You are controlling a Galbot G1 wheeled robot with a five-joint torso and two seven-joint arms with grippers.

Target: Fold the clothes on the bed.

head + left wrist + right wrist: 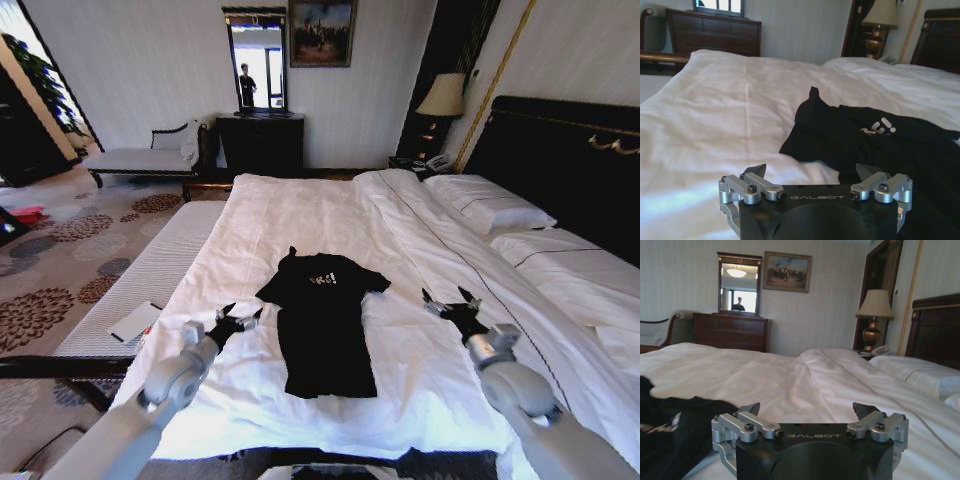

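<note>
The black short-sleeved T-shirt of soft fabric (320,325) lies flat on the white duvet of the large double bed (300,215), toward the near side edge. Its collar points toward the far side of the bed and its hem toward the near side edge. Small pale lettering shows on the chest. The body panel appears narrow, with both sleeves spread outward.

The left gripper (236,322) hovers low over the duvet just beside the T-shirt's left side, level with the body below the sleeve. Its fingers are spread apart and hold nothing. In the left wrist view the garment (875,145) lies directly ahead of the left gripper (812,172), close to the fingertips.

The right gripper (452,303) hovers over the duvet on the T-shirt's right side, a short gap away from the sleeve. Its fingers are likewise spread apart and empty. In the right wrist view the black fabric (675,427) lies beside the right gripper (807,410), not touching it.
</note>
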